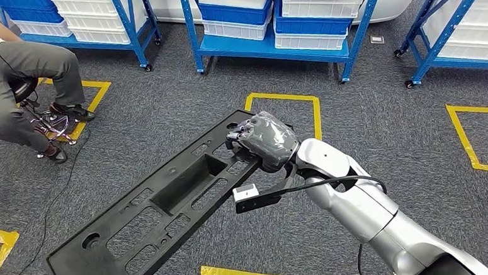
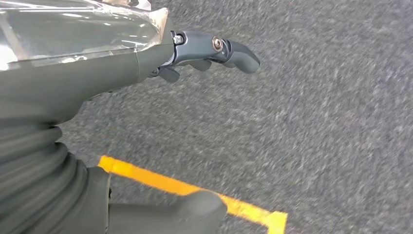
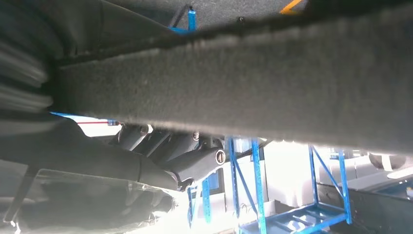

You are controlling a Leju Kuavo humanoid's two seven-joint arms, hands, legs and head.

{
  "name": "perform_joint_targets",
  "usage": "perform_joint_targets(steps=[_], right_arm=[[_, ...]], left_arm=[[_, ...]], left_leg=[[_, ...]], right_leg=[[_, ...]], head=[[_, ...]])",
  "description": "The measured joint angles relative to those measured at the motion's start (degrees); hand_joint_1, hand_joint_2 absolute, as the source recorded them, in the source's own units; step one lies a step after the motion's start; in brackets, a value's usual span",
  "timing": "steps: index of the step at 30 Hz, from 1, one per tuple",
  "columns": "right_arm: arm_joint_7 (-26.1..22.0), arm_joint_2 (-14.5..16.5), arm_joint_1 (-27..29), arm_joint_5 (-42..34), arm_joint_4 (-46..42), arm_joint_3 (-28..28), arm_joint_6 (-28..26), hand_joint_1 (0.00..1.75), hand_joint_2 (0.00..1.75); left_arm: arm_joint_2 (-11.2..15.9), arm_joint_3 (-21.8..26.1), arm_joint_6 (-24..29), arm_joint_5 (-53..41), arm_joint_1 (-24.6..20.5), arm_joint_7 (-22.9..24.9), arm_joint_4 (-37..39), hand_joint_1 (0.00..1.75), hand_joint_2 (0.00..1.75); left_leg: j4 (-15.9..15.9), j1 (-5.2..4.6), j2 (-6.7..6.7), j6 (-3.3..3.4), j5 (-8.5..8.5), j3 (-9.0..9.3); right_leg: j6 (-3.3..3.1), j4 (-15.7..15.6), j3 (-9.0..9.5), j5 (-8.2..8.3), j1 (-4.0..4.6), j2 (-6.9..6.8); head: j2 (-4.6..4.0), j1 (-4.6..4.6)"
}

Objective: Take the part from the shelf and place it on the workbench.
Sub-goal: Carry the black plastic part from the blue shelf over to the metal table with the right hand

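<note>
The right hand (image 1: 263, 139) grips one end of the part (image 1: 163, 205), a long black panel with cut-outs held out over the grey carpet (image 1: 366, 106). It looks stiff and fairly light, but held at one end it may swing or sag. The left hand (image 2: 214, 51) hangs over the carpet holding nothing, fingers loosely apart. No table shows; the part's near corner is cut off.
</note>
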Motion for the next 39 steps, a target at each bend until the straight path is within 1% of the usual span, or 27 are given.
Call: perform_joint_targets(steps=[2,4,5,6,7,8,9,11,13,15,17,19,21,22,23,24,25,26,28,30,32,33,34,36,37,38,39], right_arm=[[0.0,0.2,-0.1,0.0,0.0,0.0,0.0,1.75,1.75],[0.0,0.2,0.0,0.0,-0.1,0.0,0.0,1.75,1.75],[0.0,0.2,0.0,0.0,-0.1,0.0,0.0,1.75,1.75],[0.0,0.2,0.0,0.1,-0.1,0.1,0.0,1.75,1.75],[0.0,0.2,0.1,0.1,-0.1,0.1,0.0,1.75,1.75],[0.0,0.2,0.1,0.2,-0.1,0.1,0.0,1.75,1.75],[0.0,0.3,0.0,0.3,-0.1,0.2,0.0,1.75,1.75],[0.0,0.4,-0.1,0.4,-0.1,0.1,0.0,1.75,1.75],[0.0,0.5,-0.2,0.6,-0.1,0.1,-0.1,1.75,1.75],[0.0,0.6,-0.3,0.8,-0.1,0.1,-0.1,1.75,1.75],[0.0,0.7,-0.4,0.9,-0.2,0.0,-0.1,1.75,1.75],[0.1,0.6,-0.3,1.0,-0.2,0.0,-0.2,1.75,1.75],[0.1,0.3,0.2,1.1,-0.2,0.0,-0.2,1.75,1.75],[0.2,0.1,0.4,1.3,-0.2,0.0,-0.3,1.75,1.75],[0.2,0.0,0.6,1.5,-0.2,0.0,-0.3,1.75,1.75],[0.2,-0.1,0.7,1.7,-0.3,0.0,-0.4,1.75,1.75],[0.2,-0.1,0.7,1.9,-0.3,0.0,-0.4,1.75,1.75],[0.3,-0.1,0.7,2.1,-0.4,0.0,-0.5,1.75,1.75],[0.3,0.1,0.8,2.5,-0.6,0.1,-0.7,1.75,1.75],[0.4,0.4,0.8,2.9,-0.8,0.1,-0.9,1.75,1.75],[0.5,0.8,0.7,3.1,-0.9,0.1,-1.0,1.75,1.75],[0.5,0.9,0.6,3.1,-1.0,0.1,-1.0,1.75,1.75],[0.5,1.0,0.6,3.1,-1.1,0.1,-1.0,1.75,1.75],[0.5,1.0,0.7,3.1,-1.2,0.2,-1.1,1.75,1.75],[0.5,1.0,0.7,3.1,-1.2,0.2,-1.1,1.75,1.75],[0.5,1.0,0.7,3.1,-1.2,0.3,-1.1,1.75,1.75],[0.5,1.0,0.7,3.1,-1.2,0.3,-1.1,1.75,1.75]], left_arm=[[0.0,0.0,0.0,0.0,0.1,0.0,0.0,0.0,1.75],[0.0,0.0,0.0,0.0,0.0,0.1,0.0,0.0,1.75],[0.0,0.0,0.0,0.0,0.0,0.1,0.0,0.0,1.75],[0.0,0.0,0.0,0.0,0.0,0.1,0.0,0.0,1.75],[0.0,0.0,0.0,0.0,0.0,0.1,0.0,0.0,1.75],[0.0,0.1,0.0,0.0,0.0,0.1,0.0,0.0,1.75],[0.1,0.1,0.0,0.0,0.0,0.1,0.0,0.0,1.75],[0.2,0.2,0.0,-0.1,-0.2,0.1,0.0,0.0,1.75],[0.3,0.4,0.0,-0.2,-0.3,0.1,0.0,0.0,1.75],[0.3,0.5,0.0,-0.3,-0.2,0.1,0.0,0.0,1.75],[0.3,0.6,0.0,-0.4,-0.2,0.1,0.0,0.0,1.75],[0.2,0.7,-0.1,-0.4,-0.4,0.1,0.0,0.0,1.75],[0.2,0.8,-0.1,-0.4,-0.4,0.2,0.0,0.0,1.75],[0.2,0.8,-0.2,-0.4,-0.3,0.2,0.0,0.0,1.75],[0.2,0.9,-0.2,-0.4,-0.2,0.2,0.0,0.0,1.75],[0.1,0.9,-0.2,-0.3,-0.2,0.3,0.0,0.0,1.75],[0.1,1.0,-0.2,-0.2,-0.1,0.3,0.0,0.0,1.75],[0.1,1.1,-0.2,-0.1,-0.1,0.3,0.0,0.0,1.75],[0.2,1.4,-0.2,0.2,0.0,0.3,0.0,0.0,1.75],[0.2,1.7,-0.2,0.3,0.4,0.3,0.0,0.0,1.75],[0.2,2.0,-0.2,0.3,0.7,0.2,0.0,0.0,1.75],[0.3,2.1,-0.2,0.3,0.7,0.2,0.0,0.0,1.75],[0.3,2.2,-0.2,0.3,0.7,0.2,0.0,0.0,1.75],[0.3,2.3,-0.2,0.3,0.6,0.2,0.0,0.0,1.75],[0.3,2.3,-0.2,0.3,0.7,0.2,0.0,0.0,1.75],[0.3,2.3,-0.2,0.4,0.7,0.1,0.0,0.0,1.75],[0.3,2.4,-0.2,0.4,0.7,0.1,0.0,0.0,1.75]], left_leg=[[2.9,0.11,1.57,-0.43,-1.92,-1.41],[9.9,0.09,3.57,-0.76,-5.79,-4.56],[13.6,0.1,3.97,-0.88,-7.31,-6.2],[15.9,0.1,4.19,-0.91,-8.01,-7.18],[16.1,0.09,4.34,-0.83,-7.67,-7.06],[14.2,0.07,4.59,-0.64,-6.47,-5.8],[10.6,0.0,5.15,-0.33,-4.77,-3.61],[3.4,-0.57,7.34,0.44,-2.55,0.45],[0.8,-1.17,8.17,1.04,-2.19,1.56],[0.4,-1.16,6.86,1.63,-1.76,1.37],[-0.2,-0.93,5.69,2.34,-1.16,1.42],[-0.4,-0.82,4.45,2.79,-0.78,1.3],[-0.4,-0.8,2.95,2.93,-0.64,1.14],[-0.3,-0.79,2.16,2.92,-0.6,1.1],[-0.2,-0.76,1.37,2.86,-0.58,1.09],[-0.1,-0.72,0.62,2.76,-0.59,1.07],[0.2,-0.67,-0.08,2.56,-0.63,0.95],[0.5,-0.7,-0.75,2.27,-0.68,0.69],[0.8,-0.72,-1.79,1.51,-0.55,0.01],[0.8,-0.48,-2.52,0.82,-0.27,-0.48],[2.0,-0.39,-0.95,0.29,-1.12,-1.18],[4.3,-0.38,0.6,0.04,-2.51,-2.27],[7.7,-0.44,2.3,-0.2,-4.32,-3.83],[15.1,-0.31,4.01,-0.58,-7.53,-7.37],[16.7,-0.26,4.27,-0.65,-7.84,-8.13],[16.3,-0.23,4.45,-0.61,-7.19,-7.78],[13.6,-0.23,4.81,-0.46,-5.72,-6.21]], right_leg=[[-0.86,-0.1,-0.08,0.4,-0.11,-0.93],[-1.42,-0.2,-0.27,0.56,0.11,-1.95],[-1.56,-0.2,-0.4,0.58,0.28,-2.53],[-1.62,-0.1,-0.51,0.61,0.44,-3.13],[-1.63,-0.1,-0.58,0.6,0.57,-3.73],[-1.63,-0.1,-0.6,0.6,0.69,-4.32],[-1.62,-0.1,-0.57,0.6,0.79,-4.88],[-1.57,-0.1,-0.62,0.57,1.27,-5.98],[-1.46,0.0,-0.77,0.53,1.65,-7.08],[-1.12,0.0,-0.96,0.34,1.69,-7.82],[-0.86,2.3,-1.99,-1.09,1.5,-5.99],[-1.05,8.8,-4.9,-4.08,1.15,-3.16],[-0.95,15.4,-8.02,-6.18,0.91,-2.21],[-0.6,16.2,-8.48,-6.08,0.79,-2.09],[-0.07,14.5,-7.77,-5.03,0.63,-1.95],[0.52,11.1,-6.17,-3.4,0.4,-1.53],[0.99,7.1,-4.37,-1.91,0.07,-0.43],[1.16,3.8,-2.79,-0.7,-0.09,0.53],[0.7,1.2,-1.67,0.15,-0.11,1.65],[-0.11,1.1,-1.75,0.56,0.01,0.67],[-0.87,0.9,-1.7,0.86,-0.1,-0.36],[-1.3,0.8,-1.67,0.95,-0.15,-0.98],[-1.59,0.8,-1.67,0.94,0.06,-1.61],[-1.96,0.8,-1.74,0.87,0.35,-3.11],[-1.99,0.8,-1.77,0.84,0.44,-3.85],[-2.0,0.8,-1.79,0.83,0.51,-4.57],[-2.0,0.8,-1.78,0.81,0.57,-5.26]], head=[[0.0,-0.17],[0.0,-0.34],[0.0,-0.33],[0.0,-0.34],[0.0,-0.33],[0.0,-0.34],[0.0,-0.33],[0.0,-0.31],[0.0,-0.25],[0.0,-0.2],[0.0,-0.12],[0.0,-0.02],[0.0,0.02],[0.0,0.03],[0.0,0.04],[0.0,0.04],[0.0,0.04],[0.0,0.08],[0.0,0.09],[0.0,0.08],[0.0,-0.11],[0.0,-0.27],[0.0,-0.44],[0.0,-0.57],[0.0,-0.59],[0.0,-0.58],[0.0,-0.59]])
